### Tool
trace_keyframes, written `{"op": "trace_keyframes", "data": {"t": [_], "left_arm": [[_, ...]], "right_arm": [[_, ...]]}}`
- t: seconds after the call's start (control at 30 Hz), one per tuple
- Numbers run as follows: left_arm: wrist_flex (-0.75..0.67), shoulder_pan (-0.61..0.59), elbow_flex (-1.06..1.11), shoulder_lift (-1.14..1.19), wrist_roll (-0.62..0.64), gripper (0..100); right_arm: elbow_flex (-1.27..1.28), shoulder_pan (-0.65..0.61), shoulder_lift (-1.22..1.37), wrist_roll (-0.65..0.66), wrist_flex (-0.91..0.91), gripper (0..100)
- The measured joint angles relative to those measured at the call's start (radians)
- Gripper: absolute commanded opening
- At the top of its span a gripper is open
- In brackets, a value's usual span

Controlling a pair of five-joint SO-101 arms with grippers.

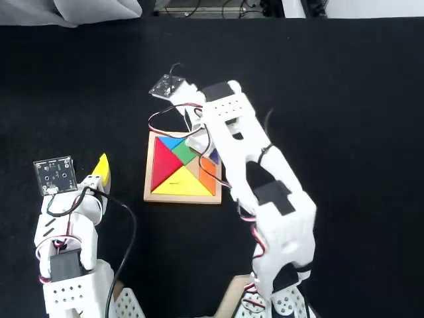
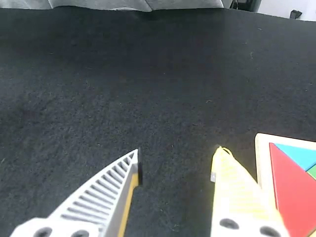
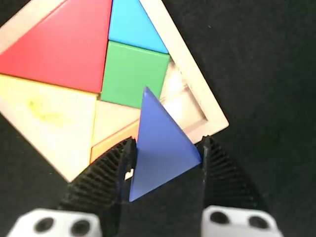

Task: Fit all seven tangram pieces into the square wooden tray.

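We log the right gripper clamped on the blue triangle at the 3 o'clock edge of the wooden tray, by a bare slot next to the green square. The left gripper sits at the tray's 9 o'clock over the black table, fingers apart and holding nothing.

Bright, even light; glare whitens the tray's bare wood.

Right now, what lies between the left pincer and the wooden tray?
Just bare black table between the left pincer and the wooden tray, as the left wrist view shows.
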Motion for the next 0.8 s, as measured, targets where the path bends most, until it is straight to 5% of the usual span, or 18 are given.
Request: {"op": "trace_keyframes", "data": {"t": [0.8], "left_arm": [[0.000,0.000,0.000,0.000,0.000,24]], "right_arm": [[-0.126,0.000,0.135,-0.049,0.000,23.4]]}}
